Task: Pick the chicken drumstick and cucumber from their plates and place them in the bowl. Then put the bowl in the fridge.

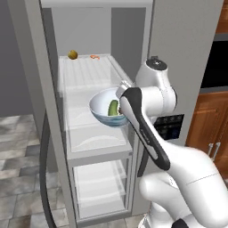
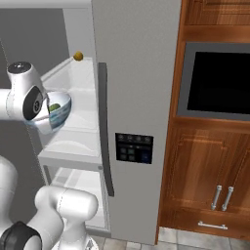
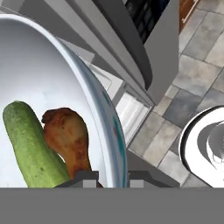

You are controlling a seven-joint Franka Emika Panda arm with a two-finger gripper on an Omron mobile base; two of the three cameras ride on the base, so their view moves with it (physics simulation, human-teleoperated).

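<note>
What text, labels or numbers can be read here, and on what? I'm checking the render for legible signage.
None can be read.
Fridge control panel: small lit icons and buttons, too small and blurred to read.
Bowl, wall oven, cabinet doors: no lettering visible.

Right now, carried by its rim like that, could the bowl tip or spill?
Possibly. The gripper pinches the bowl at one edge, so it might sag. The cucumber looks smooth and could roll; deep walls should probably keep it and the chicken drumstick inside.
</note>
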